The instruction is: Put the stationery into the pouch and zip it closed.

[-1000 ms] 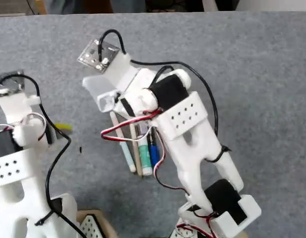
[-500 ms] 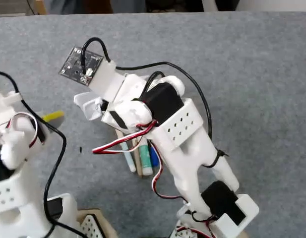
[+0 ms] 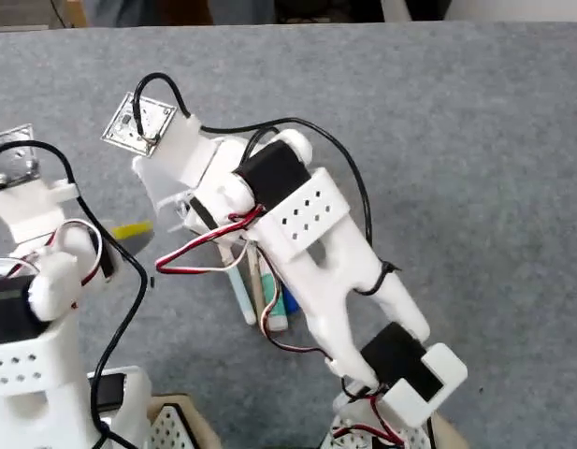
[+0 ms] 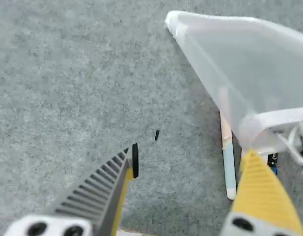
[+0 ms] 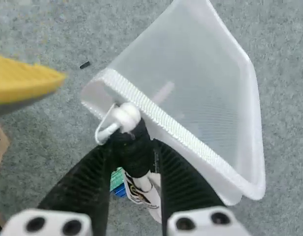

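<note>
My right gripper [image 5: 130,142] is shut on the zipper end of a translucent white pouch [image 5: 190,88], which hangs tilted above the grey table. From above, that pouch [image 3: 159,180] sits at the tip of the middle arm, just left of the right gripper [image 3: 190,201]. Several pens [image 3: 265,299] lie side by side under that arm, partly hidden; their ends show as the pens [image 4: 229,164] beside the pouch [image 4: 239,64]. My left gripper [image 4: 190,167] is open, with yellow fingers [image 4: 259,191] and nothing between them. It is close to the pouch's mouth, where one yellow fingertip [image 5: 23,83] shows.
A brown box corner [image 3: 180,416] stands at the near edge between the arm bases. A small black speck [image 3: 151,281] lies on the grey felt [image 3: 475,140], which stretches wide to the right and back.
The right arm has swung left, carrying the pouch with it. The left arm dipped and came back up, its yellow finger now nearer the pouch.
</note>
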`<state>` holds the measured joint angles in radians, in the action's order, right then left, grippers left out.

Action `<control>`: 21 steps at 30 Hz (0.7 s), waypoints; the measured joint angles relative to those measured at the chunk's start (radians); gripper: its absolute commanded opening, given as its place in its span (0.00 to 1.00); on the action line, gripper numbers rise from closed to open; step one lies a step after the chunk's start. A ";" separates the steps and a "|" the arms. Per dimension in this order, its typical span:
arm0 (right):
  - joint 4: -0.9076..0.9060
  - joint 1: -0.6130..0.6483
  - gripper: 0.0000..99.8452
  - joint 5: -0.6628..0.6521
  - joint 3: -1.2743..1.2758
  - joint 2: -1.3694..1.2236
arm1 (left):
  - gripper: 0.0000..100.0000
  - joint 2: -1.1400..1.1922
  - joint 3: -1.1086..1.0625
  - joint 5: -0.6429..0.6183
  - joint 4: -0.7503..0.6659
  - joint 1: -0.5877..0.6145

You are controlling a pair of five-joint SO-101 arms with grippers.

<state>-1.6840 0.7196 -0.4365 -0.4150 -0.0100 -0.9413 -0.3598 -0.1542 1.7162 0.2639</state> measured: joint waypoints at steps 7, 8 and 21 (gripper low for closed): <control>-0.028 -0.002 0.01 0.000 -0.069 -0.003 | 0.38 0.000 -0.037 0.000 -0.069 0.000; -0.029 -0.002 0.01 0.000 -0.077 -0.003 | 0.39 0.000 -0.037 0.000 -0.074 0.000; -0.058 0.049 0.01 0.002 -0.169 -0.003 | 0.40 0.000 0.115 0.000 -0.037 -0.002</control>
<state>-1.7423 0.7687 -0.4350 -0.5838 -0.0130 -0.9413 -0.2447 -0.1542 1.6794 0.2624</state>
